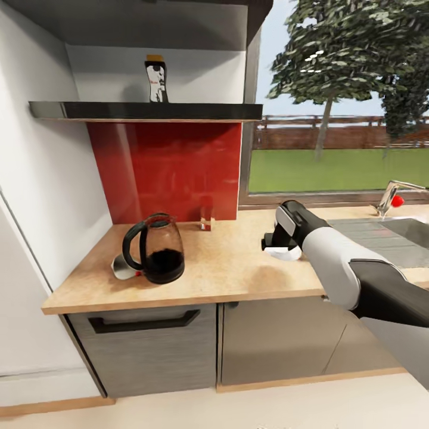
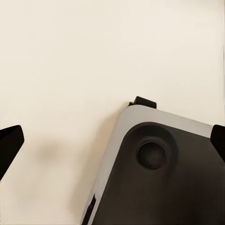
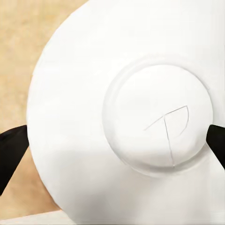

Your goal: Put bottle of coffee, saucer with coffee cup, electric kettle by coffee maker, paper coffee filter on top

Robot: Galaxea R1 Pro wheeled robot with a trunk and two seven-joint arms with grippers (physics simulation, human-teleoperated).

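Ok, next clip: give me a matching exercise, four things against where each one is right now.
Things:
1. kettle
2. bottle
3. saucer
4. tap

Places:
A. on the dark shelf
B. at the sink, far right
C. on the countertop, left end, in front of the red panel
D. under the right gripper, over the countertop

Pairs: 1-C, 2-A, 3-D, 4-B

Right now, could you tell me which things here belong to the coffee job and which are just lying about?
Job: electric kettle, bottle of coffee on the kitchen shelf, saucer under right gripper, countertop.
Lying about: small glass jar, tap, sink.
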